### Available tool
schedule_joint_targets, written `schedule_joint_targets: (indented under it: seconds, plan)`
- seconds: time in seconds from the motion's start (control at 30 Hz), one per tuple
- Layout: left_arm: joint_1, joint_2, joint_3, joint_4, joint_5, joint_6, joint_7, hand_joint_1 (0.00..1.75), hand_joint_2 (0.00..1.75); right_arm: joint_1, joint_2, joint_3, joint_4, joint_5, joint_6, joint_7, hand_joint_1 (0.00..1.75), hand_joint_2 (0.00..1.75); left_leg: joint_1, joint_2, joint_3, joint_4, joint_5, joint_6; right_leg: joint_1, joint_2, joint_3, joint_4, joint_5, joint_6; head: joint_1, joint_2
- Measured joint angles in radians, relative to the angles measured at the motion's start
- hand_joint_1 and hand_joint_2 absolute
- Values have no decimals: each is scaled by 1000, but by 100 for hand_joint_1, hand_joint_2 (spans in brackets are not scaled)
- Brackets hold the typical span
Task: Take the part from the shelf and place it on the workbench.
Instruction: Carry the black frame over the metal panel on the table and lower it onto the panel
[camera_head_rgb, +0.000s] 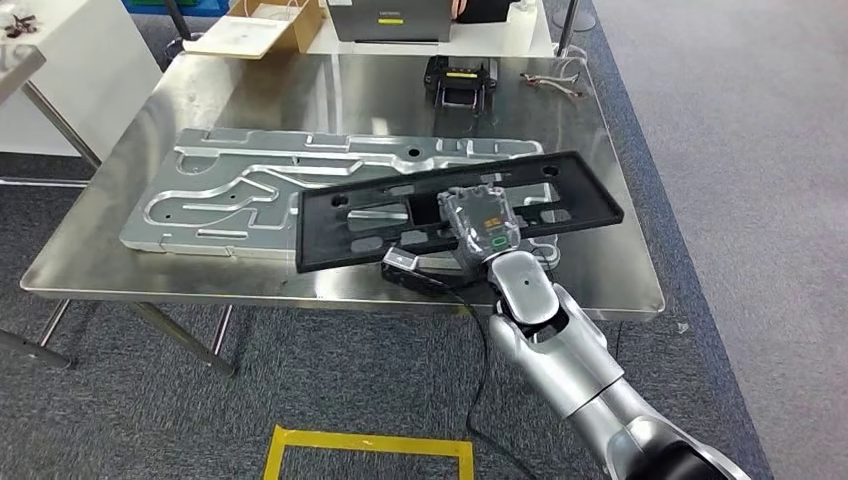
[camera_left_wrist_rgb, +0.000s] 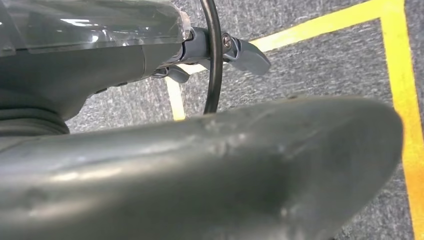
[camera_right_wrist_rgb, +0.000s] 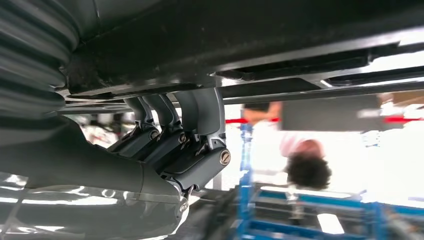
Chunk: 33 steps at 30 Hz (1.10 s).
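Black part (camera_head_rgb: 455, 205) in right hand's (camera_head_rgb: 478, 228) grip, over the steel workbench (camera_head_rgb: 400, 90) and grey machined plate (camera_head_rgb: 250, 190); left hand (camera_left_wrist_rgb: 240, 52) state unclear

You are seeing the steel bench (camera_head_rgb: 600, 280) carrying a machined aluminium plate (camera_head_rgb: 240, 195), a black clamp (camera_head_rgb: 462, 82) and loose cables (camera_head_rgb: 552, 84).

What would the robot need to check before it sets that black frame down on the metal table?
1. Right hand holds the black frame: ok.
2. Fingers curled down into the frame from above: ok.
3. Frame over the workbench: ok.
4. Frame level: not ok, it tilts.
5. Landing spot free: not ok, the silver machined plate lies beneath.
6. Black cable clear of the arm: cannot tell.
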Motion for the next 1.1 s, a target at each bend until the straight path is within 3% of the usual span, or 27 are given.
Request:
schedule_joint_targets:
  seconds: [0.07, 0.13, 0.23, 0.3, 0.33, 0.37, 0.4, 0.47, 0.5, 0.63, 0.7, 0.77, 0.8, 0.83, 0.87, 0.93, 0.97, 1.0, 1.1]
  plan:
    - [-1, 0, 4, 0, -6, -2, 3, 0, 0, 6, -10, -37, 23, 13, -53, 2, 175, 175, 1, -1, -1, -1, -1, -11, 1, 0, 2, -7, 1, -10, 0, 0]
    - [0, -1, 10, 0, -13, -2, 4, 0, 0, 17, -21, -81, 42, 37, -105, 5, 175, 175, 3, 1, -8, 23, -21, -21, -2, -1, 9, -15, 3, -23, 0, 0]
    - [-1, -2, 17, 0, -17, -1, 5, 0, 0, 33, -28, -125, 64, 62, -146, 9, 175, 175, 7, 3, -84, 193, -104, -33, -3, 0, 17, -20, 1, -35, 0, 0]
    - [0, -2, 20, 0, -20, -1, 6, 0, 0, 51, -31, -143, 75, 76, -154, 13, 175, 175, 8, 3, -134, 286, -126, -36, -2, 1, 20, -20, -3, -36, 0, 0]
    - [0, -2, 21, 0, -23, -1, 6, 0, 0, 62, -32, -153, 80, 83, -159, 16, 175, 175, 8, 3, -134, 279, -109, -35, -2, 2, 23, -20, -5, -36, 0, 0]
    - [0, -2, 23, 0, -25, -1, 6, 0, 0, 72, -33, -164, 83, 86, -164, 17, 175, 175, 8, 3, -114, 232, -76, -33, -2, 2, 27, -20, -7, -34, 0, 0]
    - [-1, -2, 25, 0, -27, -1, 6, 0, 0, 79, -33, -178, 85, 86, -169, 16, 175, 175, 8, 4, -80, 157, -37, -28, -2, 2, 31, -20, -10, -32, 0, 0]
    - [-2, -1, 29, 0, -29, -1, 6, 0, 0, 87, -34, -207, 88, 78, -177, 12, 175, 175, 1, 4, -18, 31, 3, -14, 0, 2, 36, -21, -15, -23, 0, 0]
    - [-2, 0, 31, 0, -31, -1, 6, 0, 0, 90, -34, -221, 90, 73, -179, 8, 175, 175, -2, 4, -2, -2, 6, -7, 1, 2, 38, -23, -16, -18, 0, 0]
    - [-2, 0, 42, 0, -41, -3, 6, 0, 0, 105, -35, -263, 98, 43, -174, -21, 175, 175, -1, 3, 19, -29, 4, 16, 0, 1, 36, 5, -15, 6, 0, 0]
    - [-3, 0, 45, 0, -45, -5, 5, 0, 0, 106, -35, -278, 104, 21, -162, -35, 175, 175, 2, 4, 30, -33, 6, 24, -3, 2, -5, 85, -62, 15, 0, 0]
    - [-4, 0, 48, 0, -48, -5, 6, 0, 0, 111, -34, -288, 111, 0, -149, -44, 175, 175, 2, 3, 34, -33, 2, 28, -4, 2, -77, 208, -116, 22, 0, 0]
    - [-4, 0, 49, 0, -48, -5, 6, 0, 0, 115, -34, -292, 116, -7, -144, -47, 175, 175, 1, 2, 37, -32, -2, 28, -5, 2, -104, 246, -123, 24, 0, 0]
    - [-3, 0, 50, 0, -48, -6, 6, 0, 0, 119, -34, -294, 120, -12, -142, -48, 175, 175, 1, 1, 42, -32, -6, 28, -6, 2, -115, 250, -111, 24, 0, 0]
    - [-1, 0, 50, 0, -48, -6, 6, 0, 0, 121, -35, -296, 124, -16, -140, -50, 175, 175, 2, 0, 48, -31, -11, 26, -6, 2, -108, 219, -80, 23, 0, 0]
    - [0, -1, 52, 0, -49, -7, 6, 0, 0, 119, -34, -300, 131, -36, -125, -57, 175, 175, 1, -1, 62, -29, -25, 20, -6, 1, -55, 82, 2, 18, 0, 0]
    - [-2, -1, 53, 0, -50, -8, 6, 0, 0, 116, -34, -301, 135, -48, -117, -61, 175, 175, 0, -1, 66, -27, -31, 15, -3, 1, -33, 25, 21, 13, 0, 0]
    - [-4, -2, 56, 0, -51, -8, 7, 0, 0, 114, -34, -303, 138, -59, -108, -65, 175, 175, -1, 0, 67, -27, -37, 10, -1, 1, -18, -14, 33, 7, 0, 0]
    - [-5, -1, 64, 0, -55, -8, 7, 0, 0, 112, -32, -303, 148, -73, -96, -67, 175, 175, -1, 1, 71, -18, -47, -6, 2, 1, -6, -27, 25, -17, 0, 0]
